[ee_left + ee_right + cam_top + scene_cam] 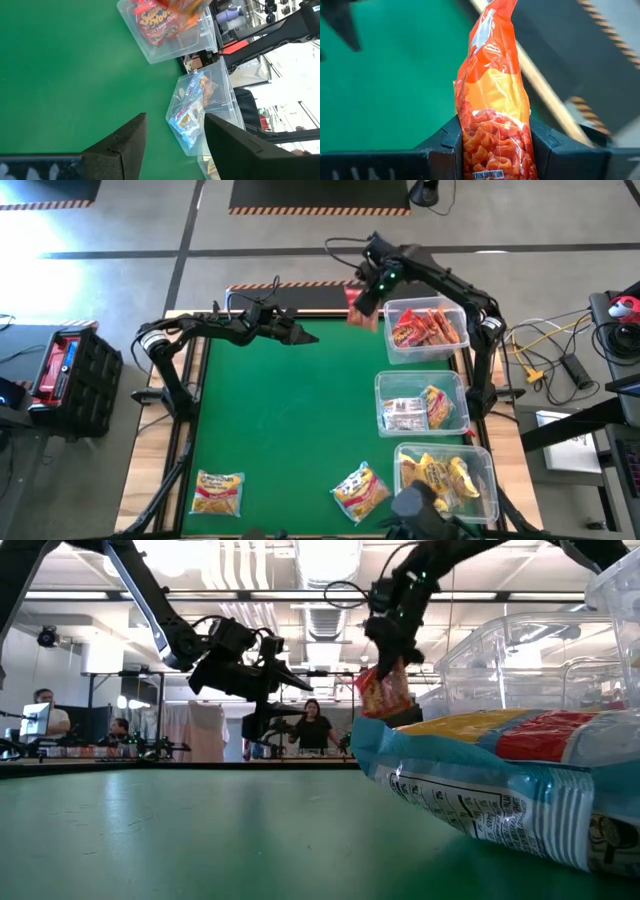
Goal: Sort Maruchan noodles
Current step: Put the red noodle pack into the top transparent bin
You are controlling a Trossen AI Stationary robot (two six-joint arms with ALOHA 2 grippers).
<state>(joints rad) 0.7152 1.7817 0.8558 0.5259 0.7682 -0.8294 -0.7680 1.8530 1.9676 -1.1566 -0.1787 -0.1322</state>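
Closest to the low camera lies a yellow, red and blue-white noodle packet (500,785), flat on the green bench (280,430) at its near edge, just left of the nearest clear bin (447,480), which holds yellow packets. A yellow-orange packet (218,492) lies well apart from it at the near left of the bench.

The red packet (492,115) hangs in the air, clamped between the two fingers of the right gripper (365,302), which is closed on its lower part; the packet's free end points away from the wrist. Seen from above, this packet (360,310) sits at the bench's far right, just beside the left wall of the far bin (428,330), which already contains red packets. The middle bin (422,402) holds blue-white and yellow packets.

The left gripper (300,333) hovers over the far left part of the bench with its fingers (120,145) apart and nothing between them.
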